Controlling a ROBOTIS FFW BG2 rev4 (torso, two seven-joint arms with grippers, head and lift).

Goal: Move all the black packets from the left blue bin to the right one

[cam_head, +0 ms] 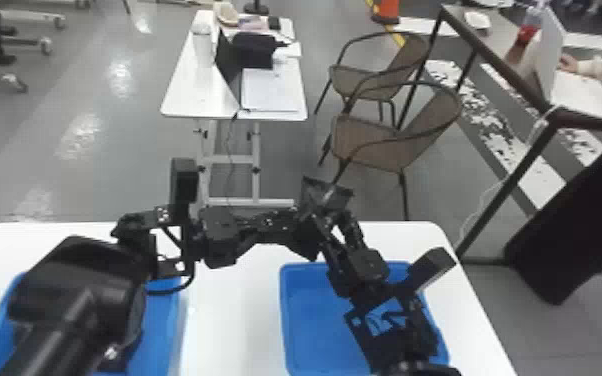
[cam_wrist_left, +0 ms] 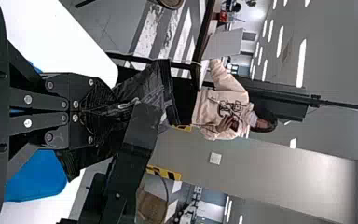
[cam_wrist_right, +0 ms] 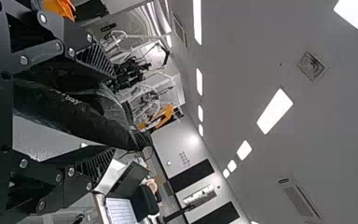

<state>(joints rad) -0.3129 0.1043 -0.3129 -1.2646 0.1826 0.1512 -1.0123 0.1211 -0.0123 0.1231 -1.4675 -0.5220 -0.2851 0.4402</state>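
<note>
A crumpled, glossy black plastic packet (cam_head: 326, 196) is at the meeting of the two black grippers, above the white rectangular table (cam_head: 235, 320). In the head view it shows beyond the far rim of the open right blue plastic bin (cam_head: 309, 320), a little left of that bin's middle.

The left gripper (cam_head: 306, 234) reaches in from the left, with its fingers pointing right. In the left wrist view its two ribbed fingers are closed together on the packet, pinching the film between them; loose folds spread out past the fingertips and to either side.

The right gripper (cam_head: 332, 216) comes up from the near right, angled far and to the left, across the right bin. Its fingers are about half open. In the right wrist view the packet (cam_wrist_right: 81, 112) runs lengthwise through the space between them, close to one finger and with a visible gap to the other, so the two fingers are not clamped on it. Whether it touches the closer finger, I cannot tell.

The left blue plastic bin (cam_head: 162, 330) is on the table's near left, partly covered by the left arm; what lies under that arm cannot be made out.

Farther off are a narrow white table (cam_head: 185, 97) and two brown chairs (cam_head: 367, 145).
</note>
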